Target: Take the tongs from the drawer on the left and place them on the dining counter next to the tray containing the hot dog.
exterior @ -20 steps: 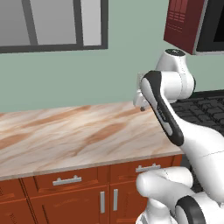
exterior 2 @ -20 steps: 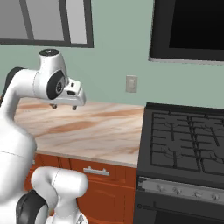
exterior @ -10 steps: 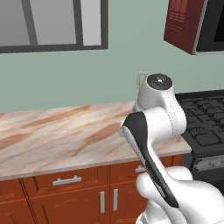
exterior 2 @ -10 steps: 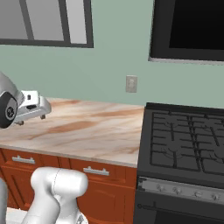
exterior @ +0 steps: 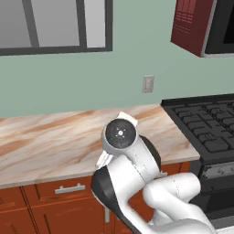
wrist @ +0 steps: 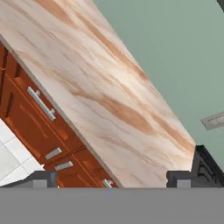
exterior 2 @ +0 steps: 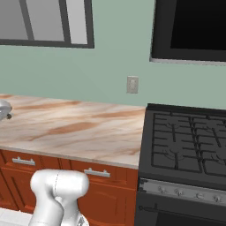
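My gripper is open, its two dark fingertips standing wide apart with nothing between them. It hangs over the front part of the wall-side stone counter and looks along it. Below the counter edge a wide red-brown drawer with a silver bar handle is shut; it is also in the left base view and the right base view. My arm is folded low in front of the cabinets, and a sliver of the hand peeks in at the left edge. The tongs, dining counter and tray are out of view.
A black gas stove adjoins the counter on the right, with a dark microwave above it. A narrower drawer sits beside the stove. A wall outlet and a window are on the green wall. White floor tiles lie below the cabinets.
The arm has swung from upright beside the stove down and to the left, folding low before the cabinets. The hand slid leftward to the edge of the right base view. The jaws stayed open.
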Tool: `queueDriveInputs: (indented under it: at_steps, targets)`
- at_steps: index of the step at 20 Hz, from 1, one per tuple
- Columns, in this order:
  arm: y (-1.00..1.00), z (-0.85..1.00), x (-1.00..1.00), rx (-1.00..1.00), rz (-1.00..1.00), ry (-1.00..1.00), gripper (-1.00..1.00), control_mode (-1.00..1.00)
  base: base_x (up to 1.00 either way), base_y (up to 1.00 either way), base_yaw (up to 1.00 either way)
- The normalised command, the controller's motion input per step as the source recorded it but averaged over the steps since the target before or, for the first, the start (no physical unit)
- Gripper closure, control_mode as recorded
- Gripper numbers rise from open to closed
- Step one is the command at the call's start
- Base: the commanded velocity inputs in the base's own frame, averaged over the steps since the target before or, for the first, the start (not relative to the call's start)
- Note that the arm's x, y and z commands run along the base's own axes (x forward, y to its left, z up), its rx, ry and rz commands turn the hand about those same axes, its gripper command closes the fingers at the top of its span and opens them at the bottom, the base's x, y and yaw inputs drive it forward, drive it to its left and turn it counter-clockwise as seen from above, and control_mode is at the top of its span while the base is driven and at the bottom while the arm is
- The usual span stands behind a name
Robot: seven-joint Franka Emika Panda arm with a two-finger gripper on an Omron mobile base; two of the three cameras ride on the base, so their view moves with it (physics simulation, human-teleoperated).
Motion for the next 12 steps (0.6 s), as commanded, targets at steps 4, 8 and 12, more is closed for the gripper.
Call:
queueDriveInputs:
  at_steps: [4, 8, 12]
  targets:
    - [0.42, -0.16, -0.23, -0.18, 0.19, -0.14, -1.00, -1.00, 0.00, 0.00, 0.00]
    - [0.34, -0.35, -0.09, -0.18, 0.14, -0.01, -1.00, -1.00, 0.00, 0.00, 0.00]
    - [0.07, -0.41, 0.00, -0.16, 0.07, 0.00, -1.00, -1.00, 0.00, 0.00, 0.00]
